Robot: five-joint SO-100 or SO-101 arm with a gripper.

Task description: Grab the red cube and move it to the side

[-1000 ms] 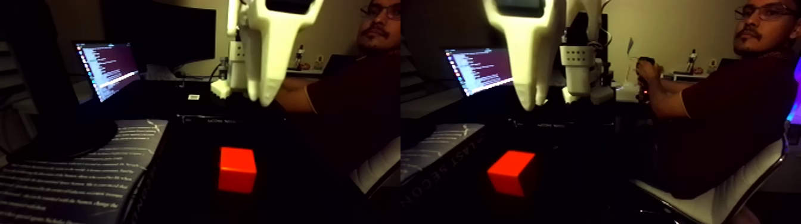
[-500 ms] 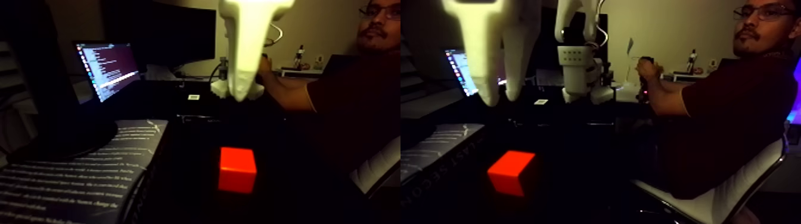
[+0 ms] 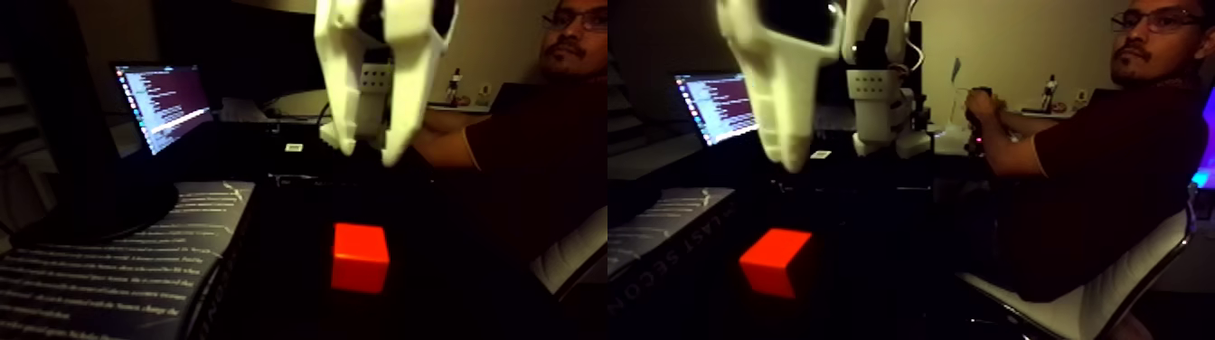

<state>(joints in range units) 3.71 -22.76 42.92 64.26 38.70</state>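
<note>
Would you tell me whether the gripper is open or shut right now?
Open: in the fixed view, the gripper hangs above the red cube, with a visible gap between its white fingers.

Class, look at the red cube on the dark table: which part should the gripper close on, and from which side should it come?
Grip the red cube across two opposite upright faces, coming straight down from above. It rests flat on the dark table with its top face free and open space around it, and the white gripper hangs above it with its fingers apart. A book lies well to the left, apart from the cube.
</note>
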